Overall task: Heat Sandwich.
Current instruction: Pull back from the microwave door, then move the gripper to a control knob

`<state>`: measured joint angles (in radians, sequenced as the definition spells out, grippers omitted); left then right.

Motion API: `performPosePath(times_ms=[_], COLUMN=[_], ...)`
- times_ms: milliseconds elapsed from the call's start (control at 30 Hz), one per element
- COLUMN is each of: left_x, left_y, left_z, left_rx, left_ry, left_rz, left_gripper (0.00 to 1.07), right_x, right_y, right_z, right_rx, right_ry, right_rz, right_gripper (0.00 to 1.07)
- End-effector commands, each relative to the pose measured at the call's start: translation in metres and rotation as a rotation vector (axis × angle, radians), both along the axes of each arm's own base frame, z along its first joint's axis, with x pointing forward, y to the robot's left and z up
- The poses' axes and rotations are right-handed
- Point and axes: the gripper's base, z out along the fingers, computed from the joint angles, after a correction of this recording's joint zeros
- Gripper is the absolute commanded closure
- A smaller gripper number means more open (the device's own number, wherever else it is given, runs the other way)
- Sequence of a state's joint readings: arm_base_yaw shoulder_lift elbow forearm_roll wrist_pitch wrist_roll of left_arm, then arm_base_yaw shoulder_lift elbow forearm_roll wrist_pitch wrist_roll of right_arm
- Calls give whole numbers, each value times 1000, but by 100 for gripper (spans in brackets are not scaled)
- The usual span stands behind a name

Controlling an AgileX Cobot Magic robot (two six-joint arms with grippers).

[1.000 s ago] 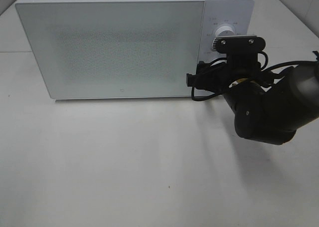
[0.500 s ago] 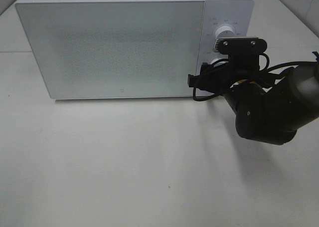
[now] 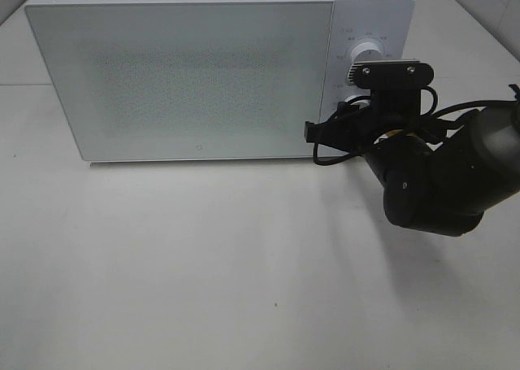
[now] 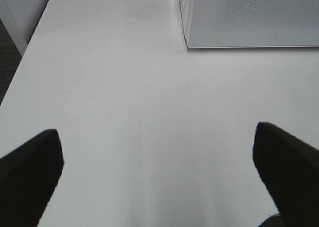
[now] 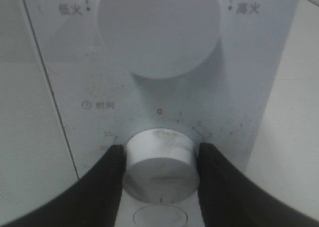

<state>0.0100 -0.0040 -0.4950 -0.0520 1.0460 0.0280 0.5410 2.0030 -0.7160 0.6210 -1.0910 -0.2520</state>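
Closing since before, right fingers (image 5: pixel 99 187) were clamped on the microwave's (image 3: pixel 179 77) lower dial (image 5: pixel 159 162); left fingers (image 4: pixel 30 172) were held spread.

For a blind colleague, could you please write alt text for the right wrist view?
The right pincer grips the small lower dial on a white microwave's control panel, one black finger on each side. A larger dial sits above it and a round button below.
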Motion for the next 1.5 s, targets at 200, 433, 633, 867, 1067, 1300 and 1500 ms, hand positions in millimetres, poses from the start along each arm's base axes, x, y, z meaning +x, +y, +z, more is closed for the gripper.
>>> performPosePath(times_ms=[200,433,633,867,1067,1300,1500], left_x=[-4,-4,-4,-4,-4,-4,-4], left_y=[0,0,0,0,0,0,0], left_z=[0,0,0,0,0,0,0], left_rx=[-8,-8,-8,-8,-8,-8,-8], left_ry=[-38,-38,-38,-38,-38,-38,-38], left_rz=[-1,-1,-1,-1,-1,-1,-1], left_gripper=[9,9,9,9,9,9,9], right_x=[3,4,4,4,4,4,4], right_y=[0,-1,-1,-1,-1,-1,-2], right_z=[5,7,9,11,11,11,11], right_rx=[5,92,258,558,838,1141,1320], right_ry=[-43,-69,-94,-109,-105,-98,-97], right_rz=[-7,-34,-70,-135,-198,-261,-299], right_gripper=[95,95,95,94,94,94,94])
